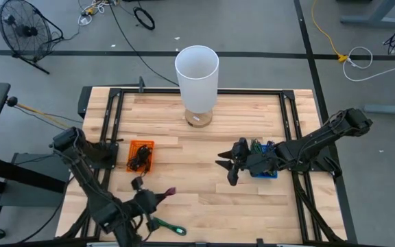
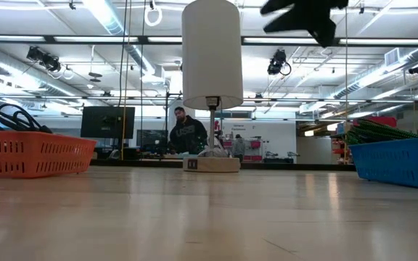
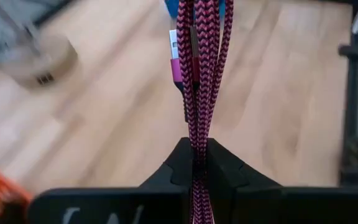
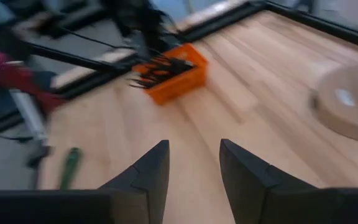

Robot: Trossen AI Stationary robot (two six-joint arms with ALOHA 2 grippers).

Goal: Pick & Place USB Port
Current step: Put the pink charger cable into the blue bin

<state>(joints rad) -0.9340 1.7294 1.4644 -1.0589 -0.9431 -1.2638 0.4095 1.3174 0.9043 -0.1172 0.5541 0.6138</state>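
Closest to the left wrist camera, the left gripper (image 3: 194,171) pinches a folded pink braided USB cable (image 3: 201,74), its strands running lengthwise straight out from the fingers. From above, it sits at 7 o'clock on the table (image 1: 204,199). The orange basket (image 1: 141,155) at 9 holds dark cables; the blue basket (image 1: 265,171) at 3 holds green ones. The right gripper (image 4: 194,165) hovers parted, empty. Only the low view shows a person (image 2: 187,132) behind the lamp (image 2: 210,58).
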